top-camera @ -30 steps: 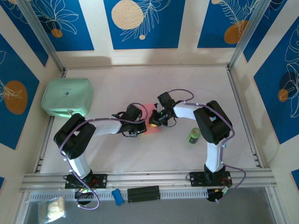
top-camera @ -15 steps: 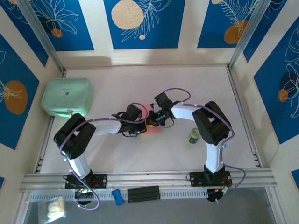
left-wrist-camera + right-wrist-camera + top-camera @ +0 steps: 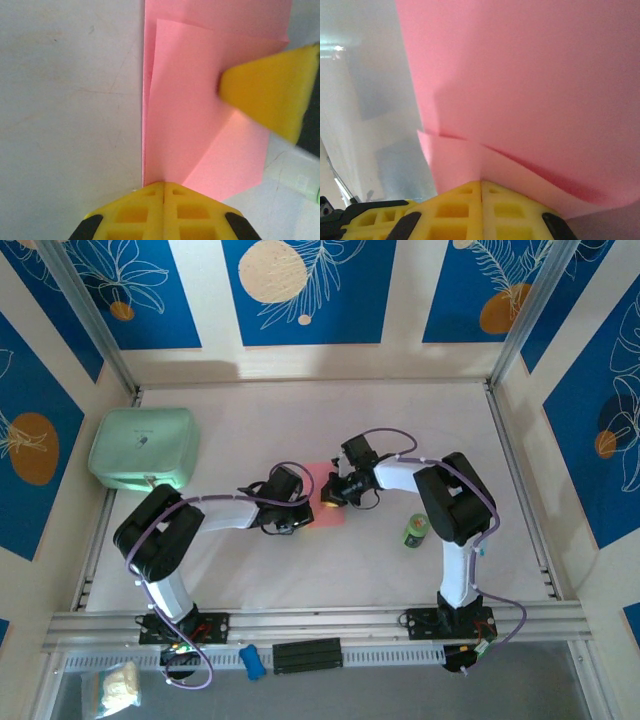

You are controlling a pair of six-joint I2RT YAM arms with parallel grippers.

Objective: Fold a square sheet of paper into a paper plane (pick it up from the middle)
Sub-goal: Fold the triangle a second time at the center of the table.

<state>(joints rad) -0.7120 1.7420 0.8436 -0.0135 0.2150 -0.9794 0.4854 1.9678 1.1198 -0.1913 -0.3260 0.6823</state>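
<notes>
One square sheet of paper [image 3: 318, 477], one green can [image 3: 415, 531], one mint-green case [image 3: 143, 448], two arms.
White table [image 3: 420, 430], blue patterned walls. The partly folded sheet lies left of the can. Both arms bend inward; left gripper [image 3: 163, 187] and right gripper [image 3: 481, 184], jaws pressed together, touch the sheet.
</notes>
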